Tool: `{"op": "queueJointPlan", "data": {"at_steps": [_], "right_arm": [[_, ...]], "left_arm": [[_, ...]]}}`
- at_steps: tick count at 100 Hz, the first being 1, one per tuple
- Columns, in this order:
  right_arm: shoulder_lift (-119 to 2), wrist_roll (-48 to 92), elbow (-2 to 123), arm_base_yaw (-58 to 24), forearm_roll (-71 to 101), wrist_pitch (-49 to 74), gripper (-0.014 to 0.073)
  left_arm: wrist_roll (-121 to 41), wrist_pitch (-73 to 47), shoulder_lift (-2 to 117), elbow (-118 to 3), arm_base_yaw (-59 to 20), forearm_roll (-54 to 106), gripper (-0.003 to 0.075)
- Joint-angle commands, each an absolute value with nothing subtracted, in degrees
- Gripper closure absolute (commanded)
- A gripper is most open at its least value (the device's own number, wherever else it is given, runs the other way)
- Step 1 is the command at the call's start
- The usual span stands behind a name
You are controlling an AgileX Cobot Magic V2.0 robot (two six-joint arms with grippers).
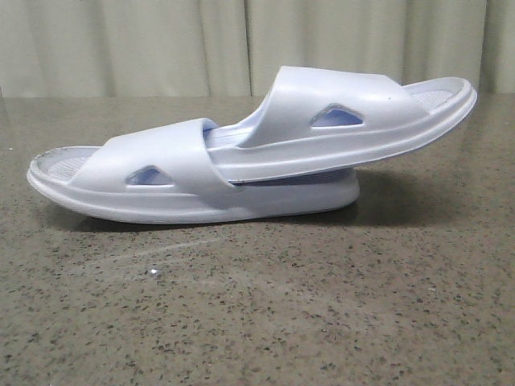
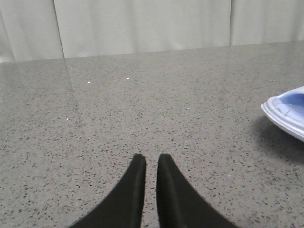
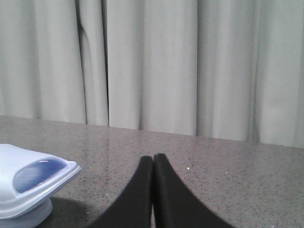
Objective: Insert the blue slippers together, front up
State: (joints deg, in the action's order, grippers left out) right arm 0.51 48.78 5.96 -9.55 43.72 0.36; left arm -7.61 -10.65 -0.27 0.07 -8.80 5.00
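Observation:
The two blue slippers sit joined at the table's middle in the front view. The lower slipper (image 1: 161, 173) lies flat, sole down. The upper slipper (image 1: 338, 121) has one end tucked under the lower one's strap, and its other end tilts up to the right. Neither gripper shows in the front view. My left gripper (image 2: 151, 159) hangs over bare table, its fingers almost together and holding nothing, with a slipper end (image 2: 287, 111) off to one side. My right gripper (image 3: 153, 159) is shut and empty, beside the raised slipper end (image 3: 33, 178).
The speckled grey stone table (image 1: 257, 322) stretches all round the pair. A pale pleated curtain (image 1: 161, 40) closes off the far edge.

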Motion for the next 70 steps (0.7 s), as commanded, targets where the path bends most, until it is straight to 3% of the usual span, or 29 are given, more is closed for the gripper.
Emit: {"op": "queueJointPlan", "data": {"at_steps": [1,28,49,70], "right_arm": [[0.29,36.38,7.48,-9.62,30.62,-1.92,0.0701],[0.29,2.59,7.48,-8.97,-4.66,-0.74,0.0701],[0.29,1.23,7.08,-6.21,-5.77,2.43,0.0701],[0.29,-0.79,1.15,-4.18,-5.62,-4.72,0.0701]], "left_arm": [[-7.02,-5.80,-1.88,0.60,-8.91,5.06,0.0704],[-7.02,-5.80,-1.88,0.60,-8.91,5.06,0.0704],[-7.02,-5.80,-1.88,0.60,-8.91,5.06,0.0704],[-7.02,-5.80,-1.88,0.60,-8.91,5.06,0.0704]]}}
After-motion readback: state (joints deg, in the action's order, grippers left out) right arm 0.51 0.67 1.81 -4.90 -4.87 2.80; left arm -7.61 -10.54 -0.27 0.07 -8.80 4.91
